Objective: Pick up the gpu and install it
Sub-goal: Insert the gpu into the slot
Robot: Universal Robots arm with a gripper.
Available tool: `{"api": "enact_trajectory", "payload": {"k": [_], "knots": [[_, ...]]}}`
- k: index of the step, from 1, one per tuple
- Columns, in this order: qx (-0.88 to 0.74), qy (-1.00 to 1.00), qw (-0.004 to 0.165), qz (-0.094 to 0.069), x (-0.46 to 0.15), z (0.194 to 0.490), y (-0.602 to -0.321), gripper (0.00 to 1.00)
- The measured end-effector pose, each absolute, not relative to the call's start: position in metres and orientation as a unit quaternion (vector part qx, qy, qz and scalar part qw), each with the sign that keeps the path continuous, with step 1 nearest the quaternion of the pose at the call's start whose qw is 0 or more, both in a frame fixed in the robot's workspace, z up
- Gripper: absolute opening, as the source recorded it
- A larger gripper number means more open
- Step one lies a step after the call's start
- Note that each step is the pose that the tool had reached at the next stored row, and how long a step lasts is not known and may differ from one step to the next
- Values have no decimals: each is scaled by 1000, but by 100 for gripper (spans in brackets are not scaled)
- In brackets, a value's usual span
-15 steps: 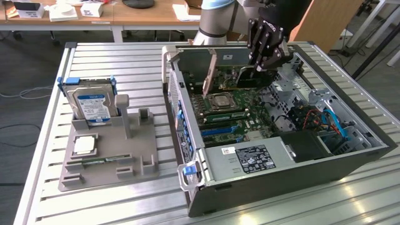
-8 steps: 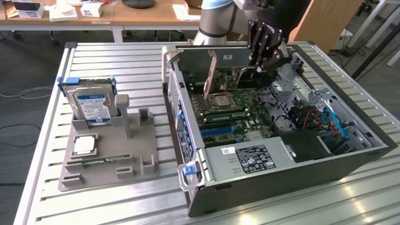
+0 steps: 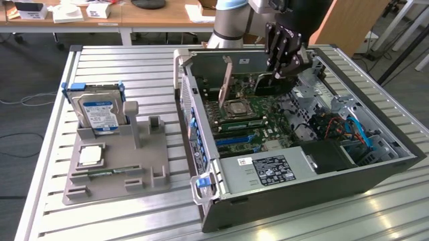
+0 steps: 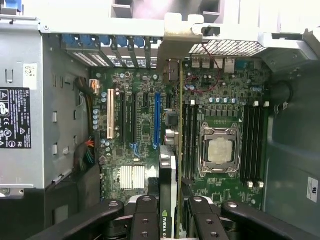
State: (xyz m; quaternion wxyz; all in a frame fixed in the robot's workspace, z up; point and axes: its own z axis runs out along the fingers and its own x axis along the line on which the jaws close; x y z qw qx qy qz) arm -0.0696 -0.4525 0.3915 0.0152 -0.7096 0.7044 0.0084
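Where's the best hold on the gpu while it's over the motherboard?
Its top long edge, at the end away from the bracket, from straight above: the gpu stands on edge, flat faces sideways, so the gripper pinches both faces, as it does now.

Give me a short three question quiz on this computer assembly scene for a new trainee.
1. True or false: the hard drive stands in the grey holder, outside the computer case.
2. What is the tool gripping? A the gpu; B the hard drive; C nothing.
3. Fill in: the hard drive's label is ____.
Key: 1 true; 2 A; 3 blue.
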Motion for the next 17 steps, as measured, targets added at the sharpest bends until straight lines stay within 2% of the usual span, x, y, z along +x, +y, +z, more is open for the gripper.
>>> {"api": "enact_trajectory", "payload": {"k": [17], "knots": [[-710, 704, 15, 8, -71, 362, -453, 27]]}}
